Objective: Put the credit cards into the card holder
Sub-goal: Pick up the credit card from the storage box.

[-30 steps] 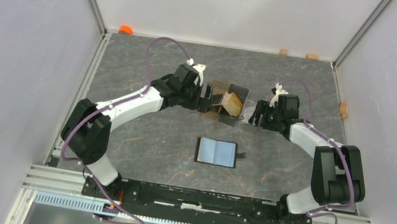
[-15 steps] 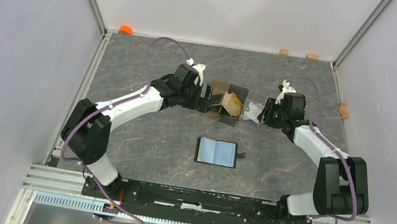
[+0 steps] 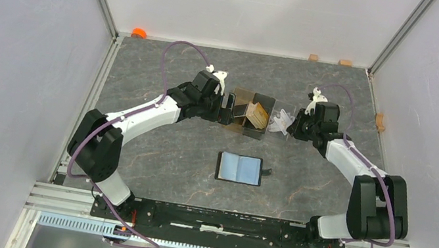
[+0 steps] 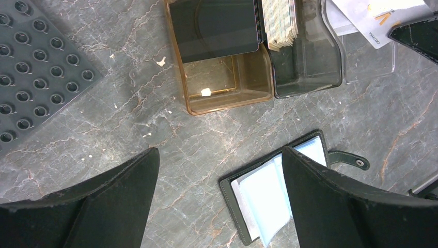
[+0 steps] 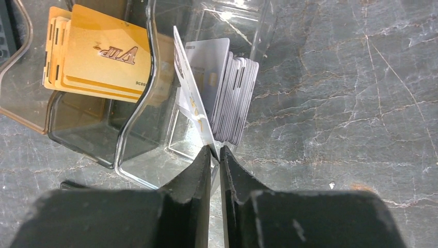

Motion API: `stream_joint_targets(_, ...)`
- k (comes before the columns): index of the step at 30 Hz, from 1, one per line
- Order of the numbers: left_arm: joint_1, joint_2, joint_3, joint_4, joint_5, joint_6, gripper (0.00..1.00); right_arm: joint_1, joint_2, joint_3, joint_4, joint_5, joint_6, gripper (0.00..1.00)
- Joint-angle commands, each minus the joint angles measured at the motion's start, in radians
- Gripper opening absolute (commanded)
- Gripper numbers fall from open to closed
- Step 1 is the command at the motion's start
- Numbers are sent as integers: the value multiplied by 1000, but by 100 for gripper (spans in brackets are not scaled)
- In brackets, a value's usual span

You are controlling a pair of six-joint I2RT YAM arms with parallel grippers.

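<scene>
The card holder (image 3: 240,168) lies open on the table, pale blue-grey inside, and shows under my left gripper in the left wrist view (image 4: 268,191). My left gripper (image 4: 219,170) hangs open above it, holding nothing. Whitish credit cards (image 5: 235,98) stand in a stack in the clear tray (image 5: 139,170). One whitish card (image 5: 191,98) leans out of the stack, and my right gripper (image 5: 214,151) is shut on its near corner. Tan-orange credit cards (image 5: 98,57) stand in the dark box beside the tray. In the top view my right gripper (image 3: 288,125) is at the tray's right side.
A brown translucent box (image 4: 227,98) sits left of the dark compartment. A black gridded mat (image 4: 36,67) lies further left. Small wooden blocks (image 3: 313,57) and an orange piece (image 3: 139,33) rest along the back wall. White panels wall in the table.
My right gripper rose a little at the clear tray and closed on a whitish card. The left arm and the card holder stayed put.
</scene>
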Motion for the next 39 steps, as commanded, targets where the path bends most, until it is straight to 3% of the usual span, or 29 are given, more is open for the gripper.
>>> stream_joint_targets(1,4,-11,34,7,-22,-11,94,-11,-46,12,27,-4,-13,13)
stream_joint_targets(9,4,-23,33,2,-23,0,94,-24,-79,4,54,-70,-17,0)
stream_joint_targets(17,3,-119,-6,51,10,55,94,-27,-203,-1,118,-235,-67,0)
stream_joint_targets(22,-22,-209,-39,62,36,98,90,-6,-249,28,34,-388,-114,0)
stream_joint_targets(30,-211,-403,-107,-44,-23,154,91,196,-338,-43,-85,-486,-164,0)
stream_joint_targets(34,-221,-522,-159,-100,69,162,91,279,-369,-77,-172,-554,-202,0)
stream_joint_targets(39,-242,-545,-159,-243,182,288,91,402,-369,-88,-242,-594,-252,0)
